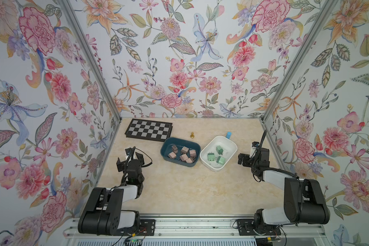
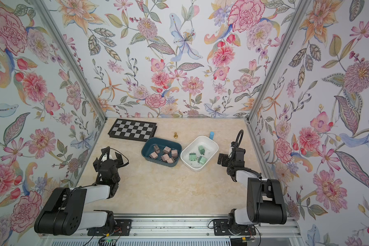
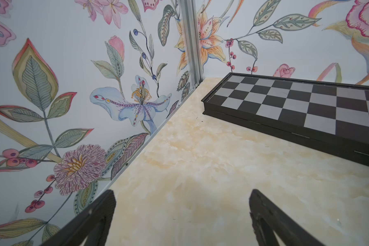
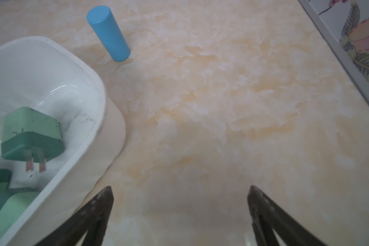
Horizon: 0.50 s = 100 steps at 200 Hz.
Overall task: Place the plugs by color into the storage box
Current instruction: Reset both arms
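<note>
Dusty pink plugs (image 1: 183, 153) fill the dark teal box (image 1: 165, 156); mint green plugs (image 1: 216, 156) sit in the white box (image 1: 232, 144) — just beside the right arm's black jaws. Ahead of the left arm's jaws lies a black-and-grey chequered board (image 3: 303, 106) — on a cream marbled table (image 1: 179, 191), with a sky-blue cylinder (image 4: 108, 33), a gold pawn (image 1: 192, 135) and floral walls (image 1: 179, 53).
</note>
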Tool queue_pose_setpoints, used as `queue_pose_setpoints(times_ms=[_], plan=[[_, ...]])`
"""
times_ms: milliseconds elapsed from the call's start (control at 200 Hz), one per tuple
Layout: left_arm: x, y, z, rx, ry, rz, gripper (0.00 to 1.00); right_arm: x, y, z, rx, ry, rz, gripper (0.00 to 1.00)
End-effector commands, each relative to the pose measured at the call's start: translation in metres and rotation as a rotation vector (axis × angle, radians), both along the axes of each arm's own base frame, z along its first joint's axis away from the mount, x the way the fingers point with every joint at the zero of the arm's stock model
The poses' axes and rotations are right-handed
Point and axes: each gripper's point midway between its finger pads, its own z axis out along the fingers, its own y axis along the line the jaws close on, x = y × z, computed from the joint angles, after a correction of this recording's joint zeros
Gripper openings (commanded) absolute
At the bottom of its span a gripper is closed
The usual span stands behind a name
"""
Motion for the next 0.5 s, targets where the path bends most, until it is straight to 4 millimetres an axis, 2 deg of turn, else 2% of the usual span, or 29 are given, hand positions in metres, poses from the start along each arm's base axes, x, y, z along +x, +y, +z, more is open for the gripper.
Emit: queue_pose_setpoints(times_ms=[0, 60, 75, 110, 155, 265, 320, 495], plan=[[0.027, -0.019, 0.025, 0.045, -0.112, -0.155, 0.99, 0.021, 0.004, 0.034, -0.102, -0.218, 0.057, 1.00], [0.029, -0.041, 0.017, 0.063, -0.094, -0.292, 1.00, 0.024, 0.004, 0.043, -0.086, -0.289, 0.049, 1.00], [0.025, -0.040, 0.015, 0.062, -0.098, -0.290, 0.99, 0.025, 0.006, 0.043, -0.079, -0.303, 0.058, 1.00], [0.016, -0.032, 0.029, 0.062, -0.197, -0.258, 0.99, 0.025, 0.008, 0.039, -0.081, -0.315, 0.068, 1.00], [0.000, -0.028, 0.025, 0.024, -0.222, -0.263, 0.99, 0.022, 0.007, 0.040, -0.085, -0.333, 0.059, 1.00], [-0.009, -0.025, 0.035, 0.004, -0.293, -0.298, 0.99, 0.002, 0.011, 0.036, -0.093, -0.417, 0.075, 1.00], [-0.007, -0.025, 0.029, -0.002, -0.265, -0.295, 0.99, -0.005, 0.014, 0.047, -0.109, -0.491, 0.082, 1.00], [0.015, -0.037, 0.022, 0.019, -0.192, -0.364, 0.99, 0.005, 0.010, 0.038, -0.109, -0.411, 0.058, 1.00]])
